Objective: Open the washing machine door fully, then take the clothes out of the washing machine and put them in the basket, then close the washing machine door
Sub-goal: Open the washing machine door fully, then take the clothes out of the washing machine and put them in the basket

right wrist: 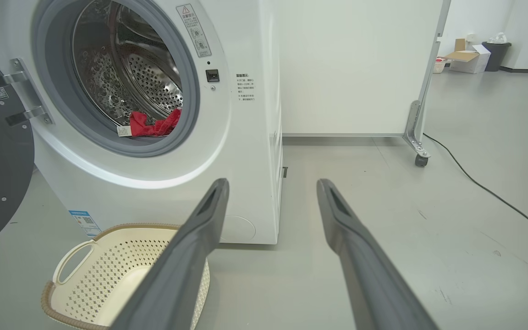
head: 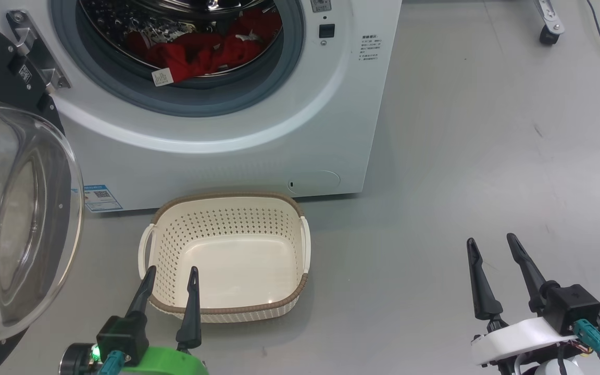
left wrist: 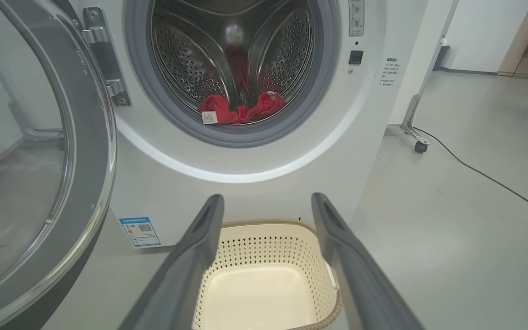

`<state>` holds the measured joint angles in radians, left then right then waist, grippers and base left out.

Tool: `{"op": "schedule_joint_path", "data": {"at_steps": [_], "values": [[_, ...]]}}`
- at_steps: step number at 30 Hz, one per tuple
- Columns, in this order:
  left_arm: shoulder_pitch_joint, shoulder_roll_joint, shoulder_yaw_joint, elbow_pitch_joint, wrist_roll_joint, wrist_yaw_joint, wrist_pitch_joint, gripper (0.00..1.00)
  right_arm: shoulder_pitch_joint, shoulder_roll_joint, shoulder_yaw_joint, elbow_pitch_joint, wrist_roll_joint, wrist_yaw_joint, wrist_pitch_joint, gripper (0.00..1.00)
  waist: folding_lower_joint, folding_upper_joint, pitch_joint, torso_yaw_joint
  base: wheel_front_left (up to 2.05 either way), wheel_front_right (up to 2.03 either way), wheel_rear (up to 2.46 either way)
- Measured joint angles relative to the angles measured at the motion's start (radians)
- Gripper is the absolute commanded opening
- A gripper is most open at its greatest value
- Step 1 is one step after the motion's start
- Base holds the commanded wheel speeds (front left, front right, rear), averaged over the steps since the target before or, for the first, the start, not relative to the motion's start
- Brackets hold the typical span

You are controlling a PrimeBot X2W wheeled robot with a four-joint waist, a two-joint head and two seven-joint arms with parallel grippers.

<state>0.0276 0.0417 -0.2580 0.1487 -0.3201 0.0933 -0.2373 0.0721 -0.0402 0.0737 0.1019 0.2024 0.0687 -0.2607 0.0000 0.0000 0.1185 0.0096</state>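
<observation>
Jaws: both pairs are spread wide with nothing in either. The left gripper (head: 172, 272) sits low on the left and the right gripper (head: 490, 240) is well off to the right, over bare grey floor (head: 461, 156).
Door: the big round washing machine door (head: 19, 219), glossy black rim and bulging clear glass bowl, is swung out to the left. Looks fully open to me.
Clothes: the red fabric garments (head: 201, 54) with white trim are bunched at the front bottom of the perforated steel drum (left wrist: 186, 68). A white tag (head: 162, 77) flops onto the grey rubber gasket (head: 185, 104).
Machine: big white front-loading washer (head: 279, 130).
Basket: a small cream perforated plastic basket (head: 227, 198) with a brown woven-look rim sits on the floor just in front of the washer, nothing in it. The left gripper's fingers point over its near rim.
Handling, my guess: light, floppy, no stiffness at all, so it'll drape and trail. Could snag on the gasket lip.
Where to grab: I'd pinch a thick bunched fold at the front of the pile, not the tag or a thin edge.
</observation>
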Motion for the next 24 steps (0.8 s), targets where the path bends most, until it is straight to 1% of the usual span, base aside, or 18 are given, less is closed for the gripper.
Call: {"op": "schedule_joint_path", "data": {"at_steps": [14, 24], "values": [[-0.003, 0.0, -0.014, 0.003, 0.002, 0.007, 0.0, 1.0, 0.006, 0.0, 0.005, 0.0, 0.001, -0.001, 0.0, 1.0, 0.0, 0.0, -0.008, 0.002, 0.05, -0.05, 0.0], [-0.003, 0.0, -0.014, -0.001, 0.006, 0.012, 0.0, 1.0, 0.019, 0.0, 0.011, 0.0, 0.008, -0.002, 0.0, 1.0, 0.0, 0.0, -0.018, 0.001, 0.47, -0.47, 0.0]]}}
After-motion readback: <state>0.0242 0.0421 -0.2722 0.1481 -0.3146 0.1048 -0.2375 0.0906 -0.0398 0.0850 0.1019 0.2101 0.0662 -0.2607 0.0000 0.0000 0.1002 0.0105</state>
